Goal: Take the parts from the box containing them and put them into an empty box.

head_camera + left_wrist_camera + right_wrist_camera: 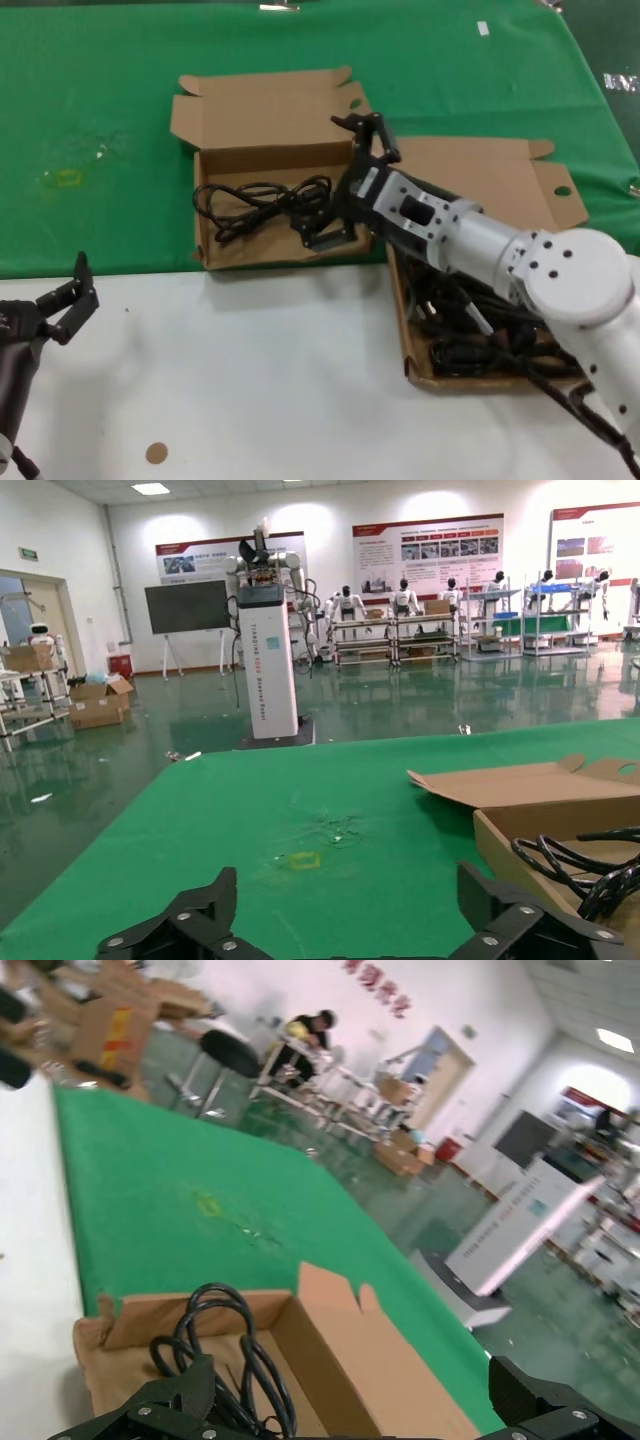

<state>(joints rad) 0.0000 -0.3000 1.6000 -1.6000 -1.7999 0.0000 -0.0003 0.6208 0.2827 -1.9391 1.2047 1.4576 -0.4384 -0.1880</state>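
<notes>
The box containing the parts (500, 165) lies at the right, its long tray holding tangled black cables (470, 340), partly hidden under my right arm. The squarish box (260, 125) sits left of it on the green cloth. A black cable (260, 198) lies coiled in its tray, also showing in the right wrist view (215, 1345). My right gripper (347, 185) hangs open over that tray's right end, its jaws wide apart (350, 1422) across the tray wall, gripping nothing. My left gripper (66, 303) stays open at the table's front left (345, 938).
Green cloth (100, 100) covers the far half of the table; the near half is white (250, 380). A yellow mark (65, 178) sits on the cloth at the left. A small brown disc (157, 452) lies near the front edge.
</notes>
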